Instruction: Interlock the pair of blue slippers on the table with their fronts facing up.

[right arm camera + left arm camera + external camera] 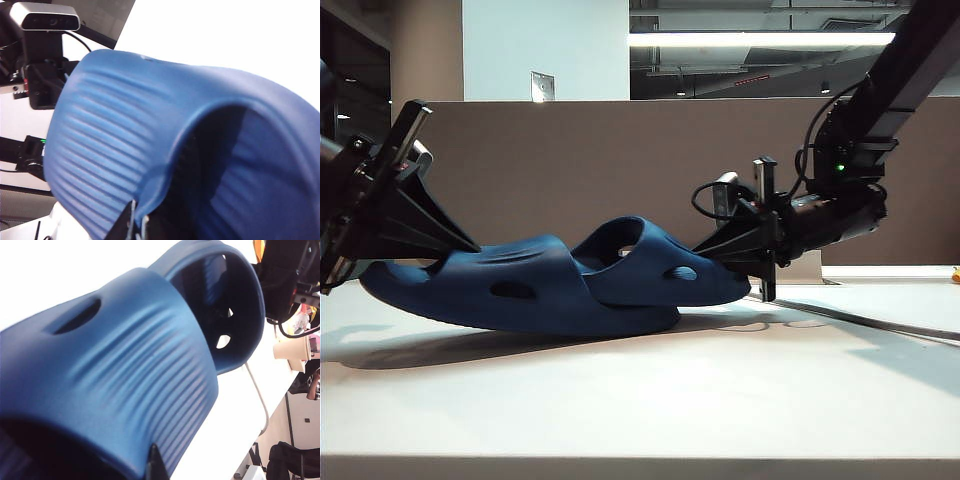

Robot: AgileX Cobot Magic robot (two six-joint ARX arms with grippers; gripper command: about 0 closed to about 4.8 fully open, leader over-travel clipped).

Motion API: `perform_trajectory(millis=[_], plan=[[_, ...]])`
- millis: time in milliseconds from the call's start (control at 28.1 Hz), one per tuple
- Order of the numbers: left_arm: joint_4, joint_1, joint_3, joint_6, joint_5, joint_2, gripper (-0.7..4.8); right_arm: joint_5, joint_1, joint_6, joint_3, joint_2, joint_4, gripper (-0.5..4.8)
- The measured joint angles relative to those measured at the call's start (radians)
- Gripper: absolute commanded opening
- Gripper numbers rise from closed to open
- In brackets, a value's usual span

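On the table: the pair of blue slippers (560, 285) sits mid-surface on the white table (640, 400), straps up, one pushed into the other.
Left slipper: the nearer shoe (480, 285) lies long and low, its far-left end lifted slightly clear of the surface.
Right slipper: the second shoe (660, 265) is tucked partway under the first one's strap, its outer end raised toward the right arm.
Left gripper: the left gripper (375, 240) is at the left end of the pair, its fingers closed down on the left slipper's edge; in its wrist view the ridged strap (140, 380) fills the picture.
Right gripper: the right gripper (740, 262) has its fingers pinched shut on the rim of the right slipper (150, 190).
Step in hand: by the look of it, the joining itself, with both shoes held and already overlapping.
Next move calls for: probably a level push together until the two seat firmly, then lowering both flat before either grip lets go.
Risk: letting go too soon could let the soft foam spring apart.
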Motion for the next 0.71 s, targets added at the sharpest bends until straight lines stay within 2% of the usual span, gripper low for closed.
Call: perform_trajectory(millis=[356,712], plan=[[0.001,0.0,0.0,0.018,-0.006,0.0,-0.06,0.07,0.038,0.178,0.003,-0.005,0.15,-0.01],[-0.021,0.001,0.0,0.048,-0.032,0.0,-0.06,0.084,0.064,0.198,0.005,-0.007,0.18,-0.01]])
